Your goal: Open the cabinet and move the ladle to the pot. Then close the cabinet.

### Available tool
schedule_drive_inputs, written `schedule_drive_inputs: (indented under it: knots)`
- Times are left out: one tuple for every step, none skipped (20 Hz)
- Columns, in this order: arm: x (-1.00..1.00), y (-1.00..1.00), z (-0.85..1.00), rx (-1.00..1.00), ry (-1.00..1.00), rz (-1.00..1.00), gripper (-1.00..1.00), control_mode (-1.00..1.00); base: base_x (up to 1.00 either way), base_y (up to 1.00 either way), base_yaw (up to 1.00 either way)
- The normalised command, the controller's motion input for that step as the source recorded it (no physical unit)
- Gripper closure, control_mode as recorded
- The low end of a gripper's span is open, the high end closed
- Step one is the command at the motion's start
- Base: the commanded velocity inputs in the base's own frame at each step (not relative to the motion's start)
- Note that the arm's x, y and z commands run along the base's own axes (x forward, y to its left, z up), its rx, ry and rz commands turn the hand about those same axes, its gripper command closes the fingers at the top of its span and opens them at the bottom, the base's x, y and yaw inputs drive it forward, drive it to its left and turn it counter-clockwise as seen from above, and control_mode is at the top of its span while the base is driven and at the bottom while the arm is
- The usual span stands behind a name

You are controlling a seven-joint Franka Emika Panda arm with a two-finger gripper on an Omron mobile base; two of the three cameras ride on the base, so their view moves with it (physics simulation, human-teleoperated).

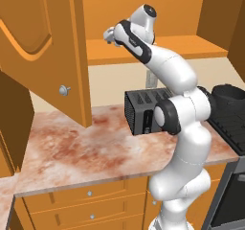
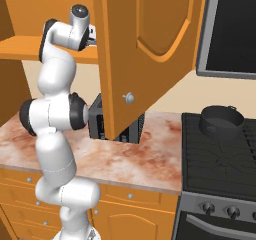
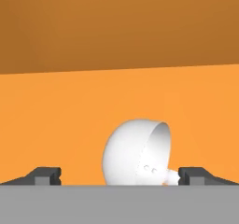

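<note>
The cabinet stands open, one door (image 1: 43,47) swung out at the left and the other door (image 2: 145,49) swung out in front of the right base camera. My gripper (image 1: 109,35) reaches onto the cabinet's orange shelf (image 1: 191,49). In the hand view the ladle (image 3: 135,155) lies on the shelf with its pale round bowl between my two fingertips, and its handle runs out of view below. The gripper (image 3: 119,175) is open, with a tip on either side of the bowl and apart from it. The dark round pot (image 2: 221,120) sits on the stove at the right.
A black slotted toaster (image 1: 143,111) stands on the marble counter (image 1: 76,147) under my arm. The black stove (image 2: 220,159) adjoins the counter on the right. Both open doors hang out over the counter, and orange drawers (image 1: 86,200) run below.
</note>
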Motion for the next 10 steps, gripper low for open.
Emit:
schedule_drive_inputs:
  knots:
    - [0.17,0.0,-0.07,0.0,0.0,0.0,-1.0,-1.0,0.0,0.0,0.0]
    - [0.19,0.01,-0.07,0.0,0.0,0.0,-1.0,-1.0,0.0,0.0,0.0]
    - [0.22,0.06,-0.14,0.0,0.0,0.0,-1.0,-1.0,0.0,0.0,0.0]
    - [0.21,0.06,-0.11,0.0,0.0,0.0,-1.0,-1.0,0.0,0.0,0.0]
    - [0.17,0.08,-0.16,0.0,0.0,0.0,-1.0,-1.0,0.0,0.0,0.0]
    - [0.15,0.12,-0.16,-0.01,0.0,0.0,-1.0,-1.0,0.0,0.0,0.0]
    - [0.16,0.19,-0.17,-0.01,0.0,0.0,1.0,-1.0,0.0,0.0,0.0]
    - [0.19,0.17,-0.16,-0.01,0.01,0.0,1.0,-1.0,0.0,0.0,0.0]
    - [0.18,0.2,-0.16,-0.01,0.0,0.0,1.0,-1.0,0.0,0.0,0.0]
    - [0.17,0.19,-0.12,-0.01,0.0,0.0,1.0,-1.0,0.0,0.0,0.0]
